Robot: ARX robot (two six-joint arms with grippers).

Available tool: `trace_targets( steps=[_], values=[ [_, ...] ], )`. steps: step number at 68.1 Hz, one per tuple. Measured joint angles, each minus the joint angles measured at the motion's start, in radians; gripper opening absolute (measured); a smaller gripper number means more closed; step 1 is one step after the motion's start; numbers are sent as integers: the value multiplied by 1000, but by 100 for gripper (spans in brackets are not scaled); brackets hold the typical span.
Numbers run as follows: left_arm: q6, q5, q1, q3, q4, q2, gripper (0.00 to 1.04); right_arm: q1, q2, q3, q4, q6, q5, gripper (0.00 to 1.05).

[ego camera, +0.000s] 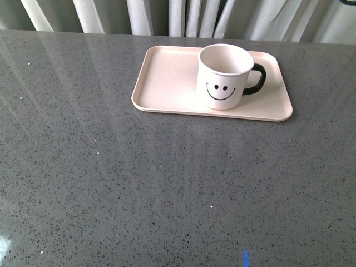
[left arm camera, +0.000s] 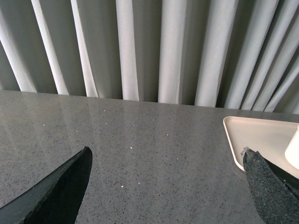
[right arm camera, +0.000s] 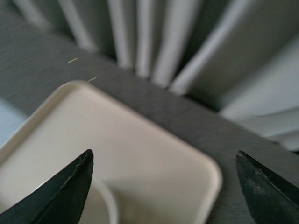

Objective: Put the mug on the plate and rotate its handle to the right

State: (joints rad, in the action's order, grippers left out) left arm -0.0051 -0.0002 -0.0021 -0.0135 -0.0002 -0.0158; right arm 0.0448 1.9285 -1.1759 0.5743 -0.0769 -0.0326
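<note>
The mug (ego camera: pixel 223 76) is seen upright on the plate (ego camera: pixel 167 78), its handle (ego camera: pixel 257 79) already turned rightward. The left claw (left arm camera: pixel 166 186) and right claw (right arm camera: pixel 163 184) are spread wide, holding nothing. A careless retreat of the right claw could clip the smooth rim. The tabletop (ego camera: pixel 167 189) is glossy, speckled grey.

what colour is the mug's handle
Glossy black, on the cream-white mug; the handle shows best in the front view.

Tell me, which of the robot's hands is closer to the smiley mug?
Right. The right hand hangs open over the plate, the mug rim just below it. The left hand, also open, is off the plate's edge, with the mug at the far side of its view.
</note>
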Motion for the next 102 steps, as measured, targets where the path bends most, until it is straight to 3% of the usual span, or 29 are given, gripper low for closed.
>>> trace_targets(
  steps=[8, 25, 66, 102],
  values=[
    [0, 0, 0, 0, 0, 0, 95, -5, -129, 260, 310, 45, -2, 43],
    [0, 0, 0, 0, 0, 0, 95, -43, -335, 603, 443, 62, 30, 2],
    [0, 0, 0, 0, 0, 0, 95, -45, -712, 1036, 493, 66, 32, 2],
    [0, 0, 0, 0, 0, 0, 95, -45, -1161, 1155, 158, 66, 32, 2]
  ],
)
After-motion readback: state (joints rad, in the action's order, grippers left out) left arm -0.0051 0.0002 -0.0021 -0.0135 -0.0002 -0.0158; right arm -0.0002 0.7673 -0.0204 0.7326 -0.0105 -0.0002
